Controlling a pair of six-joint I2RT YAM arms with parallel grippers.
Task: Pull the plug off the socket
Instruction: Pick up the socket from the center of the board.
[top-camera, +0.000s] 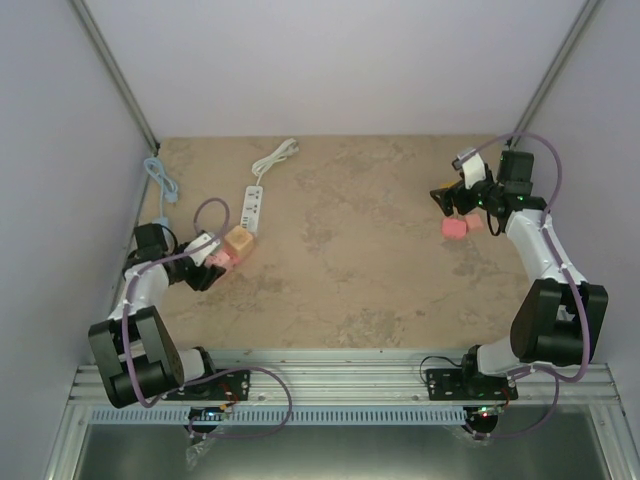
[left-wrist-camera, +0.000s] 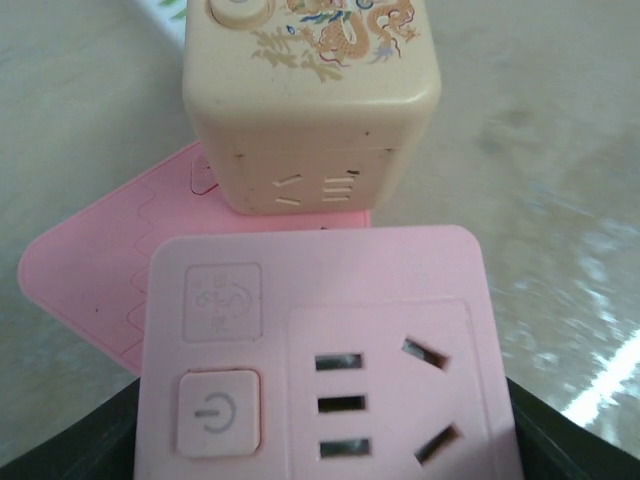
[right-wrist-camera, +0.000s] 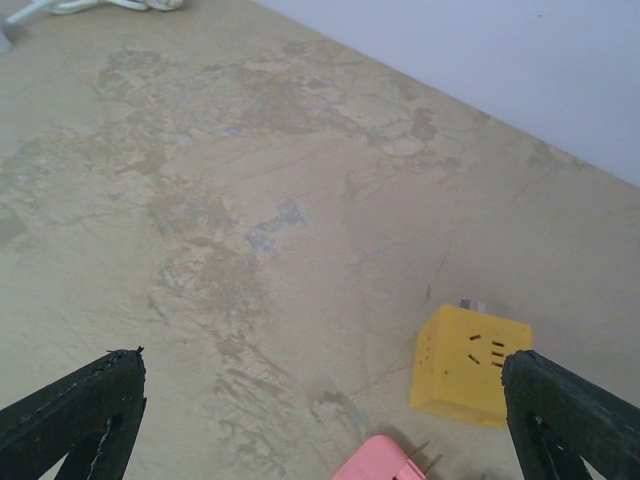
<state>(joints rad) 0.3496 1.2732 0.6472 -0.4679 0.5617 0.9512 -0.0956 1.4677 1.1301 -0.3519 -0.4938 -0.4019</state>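
My left gripper (left-wrist-camera: 322, 445) is shut on a pink cube plug (left-wrist-camera: 320, 350); its dark fingers (left-wrist-camera: 60, 455) show only at the bottom corners. The plug's face, with a power button and slots, points at the camera. Just beyond it stands a beige cube socket (left-wrist-camera: 310, 100) with a dragon print, and a flat pink piece (left-wrist-camera: 90, 270) lies under and beside it. Whether the plug and the beige cube are joined is hidden. From above, the pink plug (top-camera: 217, 257) sits against the beige cube (top-camera: 240, 240) at the near end of a white power strip (top-camera: 253, 207). My right gripper (right-wrist-camera: 322, 365) hangs open over the table.
A yellow cube adapter (right-wrist-camera: 470, 365) and another pink cube (right-wrist-camera: 385, 462) lie on the table under the right gripper (top-camera: 452, 200). The strip's white cable (top-camera: 275, 157) coils at the back, and a light blue cable (top-camera: 162, 180) lies by the left wall.
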